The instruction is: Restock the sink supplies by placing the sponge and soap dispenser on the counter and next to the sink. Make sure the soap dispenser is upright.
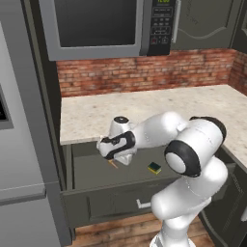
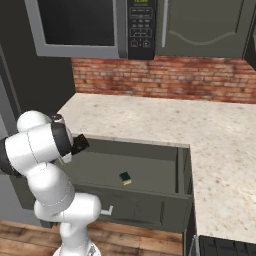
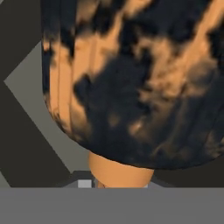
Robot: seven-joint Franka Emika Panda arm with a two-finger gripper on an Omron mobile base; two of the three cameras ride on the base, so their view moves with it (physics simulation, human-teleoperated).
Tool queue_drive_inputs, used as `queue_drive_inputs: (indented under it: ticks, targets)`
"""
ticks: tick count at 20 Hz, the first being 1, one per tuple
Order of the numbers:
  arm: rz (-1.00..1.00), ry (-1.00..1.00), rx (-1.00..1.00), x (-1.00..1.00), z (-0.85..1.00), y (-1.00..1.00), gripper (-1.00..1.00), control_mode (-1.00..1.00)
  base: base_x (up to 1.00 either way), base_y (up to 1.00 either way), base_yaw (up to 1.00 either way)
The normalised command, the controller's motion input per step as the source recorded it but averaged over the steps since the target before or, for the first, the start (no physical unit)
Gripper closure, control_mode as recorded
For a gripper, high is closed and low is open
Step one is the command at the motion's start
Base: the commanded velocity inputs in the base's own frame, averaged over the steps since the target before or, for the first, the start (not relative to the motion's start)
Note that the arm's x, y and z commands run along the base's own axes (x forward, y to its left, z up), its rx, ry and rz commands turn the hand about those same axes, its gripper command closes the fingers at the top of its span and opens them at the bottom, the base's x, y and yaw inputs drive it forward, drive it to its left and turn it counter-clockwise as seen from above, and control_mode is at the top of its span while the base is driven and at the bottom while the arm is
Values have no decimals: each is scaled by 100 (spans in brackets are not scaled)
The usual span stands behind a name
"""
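Black-and-orange soap dispenser [image 3: 131, 83] sits clamped right against the tool [image 1: 112, 157].

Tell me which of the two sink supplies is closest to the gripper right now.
The soap dispenser: its black-and-orange mottled body looms right in front of the hand camera, at the gripper over the open drawer. The sponge lies apart on the drawer floor.

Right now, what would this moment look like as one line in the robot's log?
gripper: shut on soap dispenser, over open drawer | sponge: in drawer | counter: neither item placed
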Motion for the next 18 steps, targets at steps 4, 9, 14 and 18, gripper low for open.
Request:
queue_drive_inputs:
  ticks: [4, 9, 14, 18]
  targets:
    - [-23, 0, 0, -16, 100, -1, 100, -100, 0, 0, 0]
    - [-23, 1, 1, -42, 100, -8, 100, -100, 0, 0, 0]
    - [-23, 3, 5, -59, 100, -18, 100, -100, 0, 0, 0]
    - [-22, 3, 6, -59, 98, -28, 100, -100, 0, 0, 0]
